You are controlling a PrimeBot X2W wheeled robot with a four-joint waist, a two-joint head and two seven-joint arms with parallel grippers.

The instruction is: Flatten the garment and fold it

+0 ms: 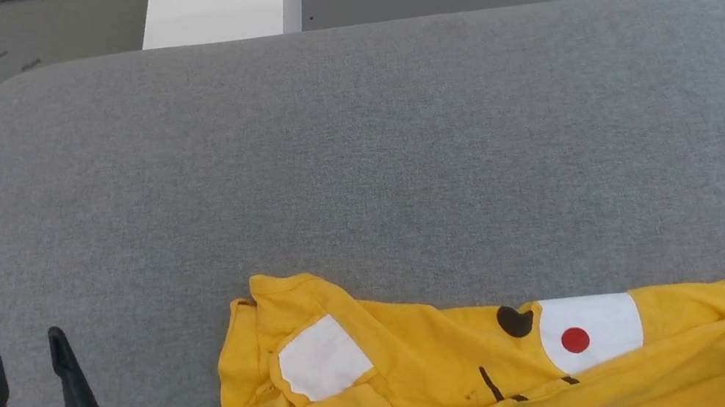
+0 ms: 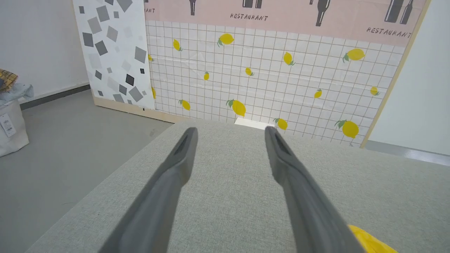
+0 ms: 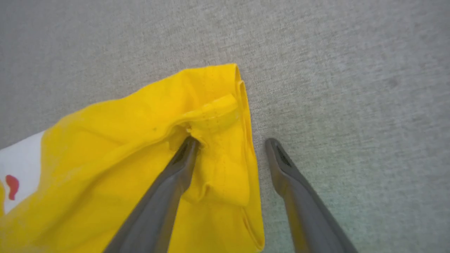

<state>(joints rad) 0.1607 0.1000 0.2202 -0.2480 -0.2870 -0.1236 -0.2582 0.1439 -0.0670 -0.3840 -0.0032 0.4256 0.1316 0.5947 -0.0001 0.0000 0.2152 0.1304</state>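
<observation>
Because the yellow T-shirt (image 1: 436, 369) lies crumpled along the near edge of the bench (image 1: 355, 160), the right gripper (image 3: 230, 144), fingers apart astride its bunched hem, may pinch several layers and drag the cloth instead of spreading it. The left gripper (image 1: 24, 356) hovers well left, fingers apart. One shirt, two grippers.

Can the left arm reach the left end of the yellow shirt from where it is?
Probably yes. The left gripper has its fingers open, and bare grey table lies between it and the shirt; nothing seems to block a sideways move.
</observation>
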